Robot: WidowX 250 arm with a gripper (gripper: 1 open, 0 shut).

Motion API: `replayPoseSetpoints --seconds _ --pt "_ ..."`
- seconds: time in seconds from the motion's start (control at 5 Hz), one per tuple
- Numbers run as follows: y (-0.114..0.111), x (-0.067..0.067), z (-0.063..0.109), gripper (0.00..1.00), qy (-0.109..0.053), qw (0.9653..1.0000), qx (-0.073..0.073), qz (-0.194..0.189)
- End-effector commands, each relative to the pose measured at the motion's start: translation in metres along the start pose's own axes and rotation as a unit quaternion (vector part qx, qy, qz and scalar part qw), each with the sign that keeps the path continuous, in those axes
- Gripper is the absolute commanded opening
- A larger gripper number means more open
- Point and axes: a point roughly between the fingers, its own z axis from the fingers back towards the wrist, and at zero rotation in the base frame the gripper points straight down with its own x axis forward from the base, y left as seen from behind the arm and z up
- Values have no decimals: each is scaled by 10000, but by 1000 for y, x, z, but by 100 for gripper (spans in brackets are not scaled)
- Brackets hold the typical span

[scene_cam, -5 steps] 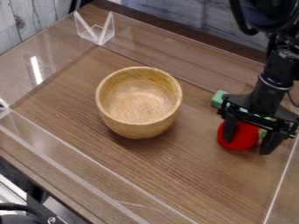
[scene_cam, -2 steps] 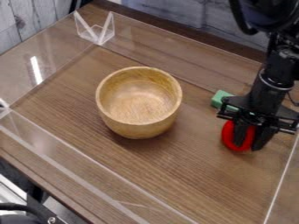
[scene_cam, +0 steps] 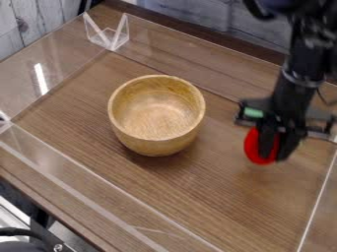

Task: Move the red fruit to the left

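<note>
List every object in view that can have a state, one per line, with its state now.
Gripper: shut on the red fruit, pointing down.
Red fruit: held between the fingers, right of the bowl; whether it clears the table cannot be told.
Wooden bowl: upright, empty, on the table.
Green block: on the table behind the gripper, partly hidden.

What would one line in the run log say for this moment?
gripper: shut on red fruit | fruit: right of wooden bowl | green block: behind gripper
</note>
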Motion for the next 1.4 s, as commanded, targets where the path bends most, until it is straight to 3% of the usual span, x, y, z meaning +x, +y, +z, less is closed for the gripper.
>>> replayPoseSetpoints --seconds 0.0,0.2,0.4,0.8,1.2 --pt "16 6 56 0 -454 9978 -327 343" --pt "35 12 79 0 -476 9962 -493 530" --pt "57 16 82 0 -448 9971 -606 76" --pt "108 24 76 0 -453 9966 -674 -159" --pt "125 52 77 0 -465 9961 -754 -45"
